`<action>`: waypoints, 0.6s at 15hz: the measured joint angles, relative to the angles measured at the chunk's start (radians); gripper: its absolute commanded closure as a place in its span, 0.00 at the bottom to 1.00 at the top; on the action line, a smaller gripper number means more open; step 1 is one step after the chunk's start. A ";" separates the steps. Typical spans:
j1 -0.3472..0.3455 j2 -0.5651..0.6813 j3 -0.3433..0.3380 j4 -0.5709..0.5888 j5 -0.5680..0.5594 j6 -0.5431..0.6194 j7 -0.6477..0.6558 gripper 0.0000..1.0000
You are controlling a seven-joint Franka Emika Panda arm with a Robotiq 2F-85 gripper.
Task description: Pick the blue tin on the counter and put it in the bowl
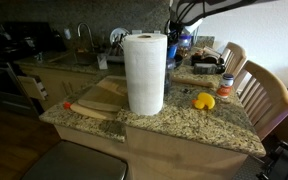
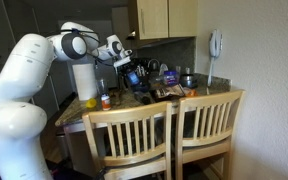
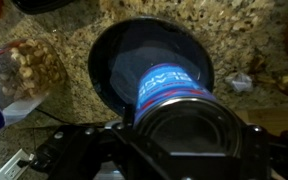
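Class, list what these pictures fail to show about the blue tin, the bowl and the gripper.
1. Gripper: too small and dark in an exterior view. In the wrist view it is blurred and cut off by the bottom edge.
2. Bowl floor: in the wrist view, covered by the blue tin, so contact is unclear.
3. Writing on the tin: blurred in the wrist view.

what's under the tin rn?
Wrist view: the bowl sits straight below the tin, its dark inside showing beyond the tin, with nothing else visible there. The patch the tin covers is hidden, so contact with the bowl's floor can't be told.
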 measured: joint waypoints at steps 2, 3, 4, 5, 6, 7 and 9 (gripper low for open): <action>0.009 -0.038 -0.008 -0.092 -0.045 0.046 0.042 0.43; 0.026 -0.061 -0.029 -0.138 -0.101 0.075 0.088 0.43; 0.046 -0.086 -0.056 -0.183 -0.163 0.103 0.141 0.43; 0.067 -0.114 -0.082 -0.230 -0.229 0.127 0.200 0.43; 0.088 -0.144 -0.106 -0.277 -0.296 0.144 0.261 0.43; 0.103 -0.177 -0.121 -0.327 -0.349 0.153 0.316 0.43; 0.108 -0.246 -0.121 -0.427 -0.385 0.171 0.382 0.43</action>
